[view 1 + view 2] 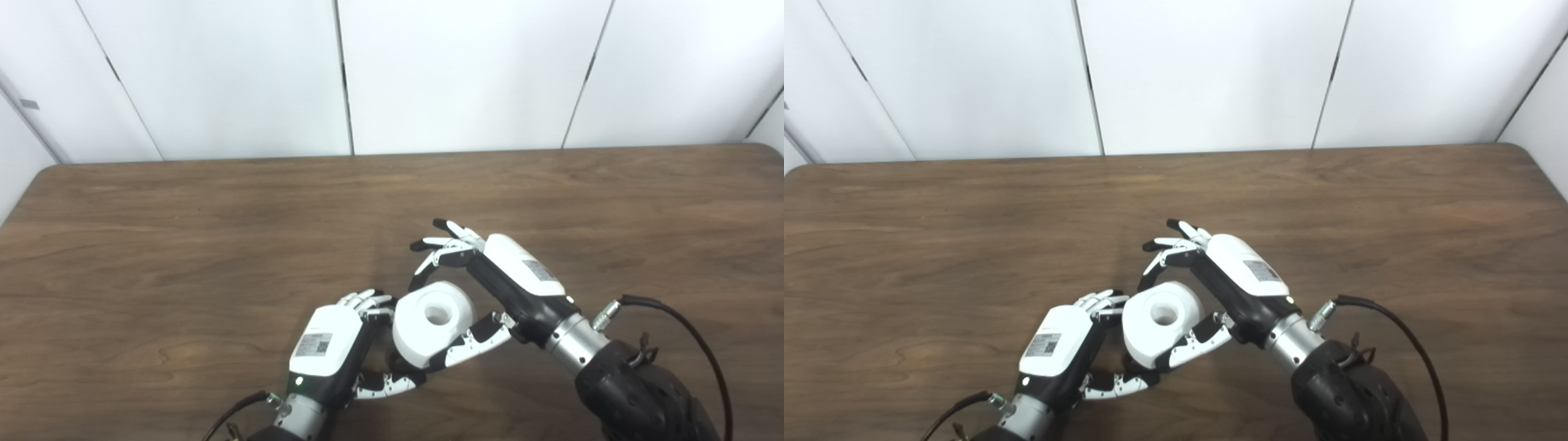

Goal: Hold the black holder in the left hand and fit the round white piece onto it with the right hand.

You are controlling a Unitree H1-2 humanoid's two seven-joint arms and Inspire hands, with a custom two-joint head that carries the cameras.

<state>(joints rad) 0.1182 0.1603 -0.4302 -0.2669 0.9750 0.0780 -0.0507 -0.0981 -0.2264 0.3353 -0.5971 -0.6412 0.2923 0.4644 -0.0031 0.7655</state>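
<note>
The round white piece, a thick roll with a centre hole, is at the near middle of the table. My right hand has its thumb against the roll's lower side and one finger curled on its far edge; its other fingers are spread above. My left hand is curled right beside the roll's left side, its thumb reaching under it. Only a dark sliver of the black holder shows beneath the roll, inside the left hand's grasp; the rest is hidden.
The brown wooden table stretches wide to the left, right and back. White wall panels stand behind its far edge. A black cable loops off the right wrist.
</note>
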